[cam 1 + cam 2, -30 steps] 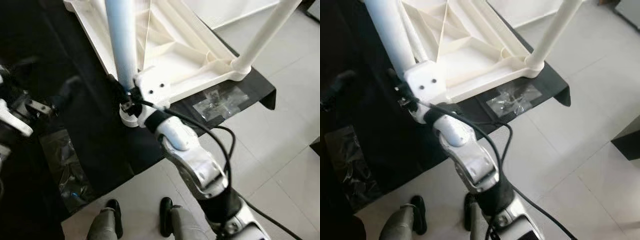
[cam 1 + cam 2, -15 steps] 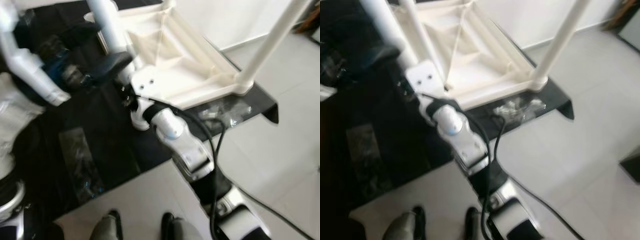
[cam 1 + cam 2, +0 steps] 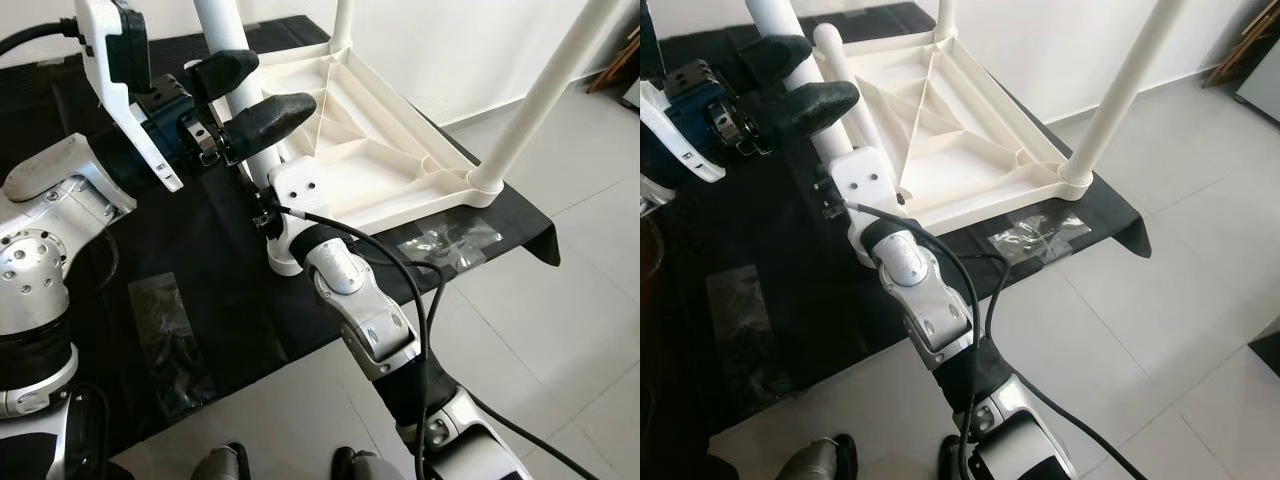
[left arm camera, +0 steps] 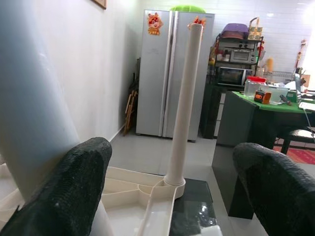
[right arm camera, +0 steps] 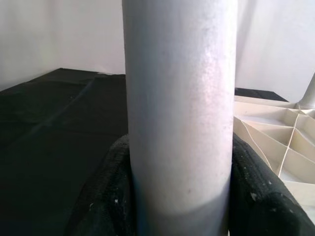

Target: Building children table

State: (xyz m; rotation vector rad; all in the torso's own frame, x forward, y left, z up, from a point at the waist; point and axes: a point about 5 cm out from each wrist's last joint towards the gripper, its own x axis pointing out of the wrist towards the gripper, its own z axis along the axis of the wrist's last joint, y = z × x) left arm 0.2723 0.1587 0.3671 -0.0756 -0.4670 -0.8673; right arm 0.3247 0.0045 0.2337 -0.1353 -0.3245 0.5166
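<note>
The right gripper (image 5: 179, 196) is closed around the near smooth white round plastic table leg (image 5: 179, 98), seen clearly in its wrist view. The left gripper (image 3: 255, 95) is held open beside that leg. The upturned ribbed white plastic tabletop (image 3: 370, 170) lies at 12 o'clock on the black cloth (image 3: 200, 270).

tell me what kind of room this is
Probably a home kitchen or dining area: the left wrist view shows a fridge, a microwave on a shelf, and a green table, with pale floor tiles underfoot.
</note>
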